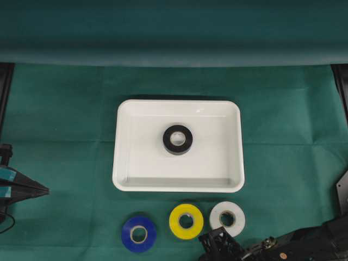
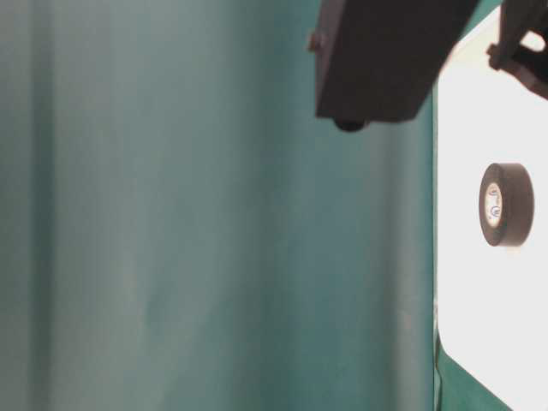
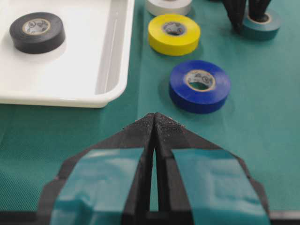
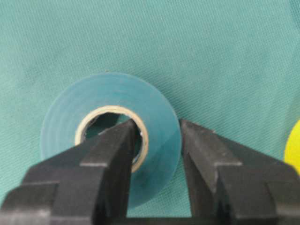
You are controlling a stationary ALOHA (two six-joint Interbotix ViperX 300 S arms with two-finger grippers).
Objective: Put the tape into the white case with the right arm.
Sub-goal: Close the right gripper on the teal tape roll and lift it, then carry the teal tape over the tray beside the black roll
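Between my right gripper's two black fingers sits the wall of a teal tape roll; one finger is down inside the roll's hole and the other is outside, so I am pinching the roll's side; the roll lies flat on the green cloth; a bit of yellow shows at the right edge of my right wrist view.

From above, my right arm reaches in from the bottom right corner, near the white tape roll; the yellow tape roll lies just beside the white one, and the blue tape roll is next along the row, all flat on the cloth; I cannot see the teal roll from above.

Past the row sits the white case; a black tape roll lies flat inside it, near the middle; small marks are printed on the paper cores of the rolls, but they are too tiny to read.

My left gripper rests at the left edge of the table, well apart from the case; its fingers, with light blue strips on them, are pressed together and hold nothing.
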